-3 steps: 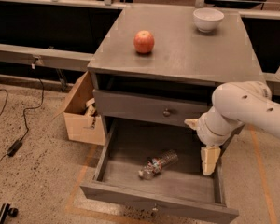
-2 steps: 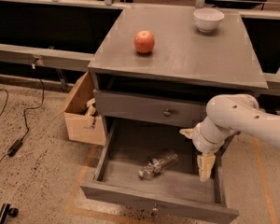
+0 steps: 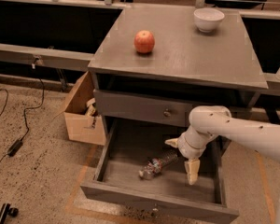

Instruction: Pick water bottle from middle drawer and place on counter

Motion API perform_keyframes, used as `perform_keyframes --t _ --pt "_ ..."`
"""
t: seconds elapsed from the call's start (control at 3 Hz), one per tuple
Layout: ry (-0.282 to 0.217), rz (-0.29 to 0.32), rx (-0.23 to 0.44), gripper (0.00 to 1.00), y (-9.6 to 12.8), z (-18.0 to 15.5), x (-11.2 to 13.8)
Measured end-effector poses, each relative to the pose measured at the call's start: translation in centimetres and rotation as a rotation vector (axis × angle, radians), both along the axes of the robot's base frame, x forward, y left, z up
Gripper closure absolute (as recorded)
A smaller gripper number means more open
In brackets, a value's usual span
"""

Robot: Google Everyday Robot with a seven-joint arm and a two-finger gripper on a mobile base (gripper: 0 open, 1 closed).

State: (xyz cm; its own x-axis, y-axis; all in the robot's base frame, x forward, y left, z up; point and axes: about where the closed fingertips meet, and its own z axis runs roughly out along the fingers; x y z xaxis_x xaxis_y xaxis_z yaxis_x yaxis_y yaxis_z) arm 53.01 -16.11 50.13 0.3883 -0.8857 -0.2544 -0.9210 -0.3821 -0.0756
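Label: water bottle (image 3: 157, 166) band, writing unreadable.
Position: lying in middle drawer (image 3: 130, 190), just left of gripper (image 3: 182, 157).
Fingers: spread apart.

White robot arm reaching in from the right, bent downward.
The smooth white tubular arm (image 3: 242, 132) turns at a rounded joint; its cream two-finger gripper (image 3: 181, 160) hangs low, right of centre, fingers (image 3: 192, 171) spread apart.

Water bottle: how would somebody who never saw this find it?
Find the grey counter with an apple and bowl on top. Below, in the pulled-out middle drawer, beside the robot's hand, the water bottle lies on its side: the only clear thing there.
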Motion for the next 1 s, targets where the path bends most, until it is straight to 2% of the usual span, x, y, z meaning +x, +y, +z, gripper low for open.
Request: perform_keyframes --t 0.33,1.0 --pt "0.012 0.041 -0.006 0.00 1.1 -3.9 1.0" --pt "-0.004 0.091 -0.008 0.00 4.4 -8.7 3.1"
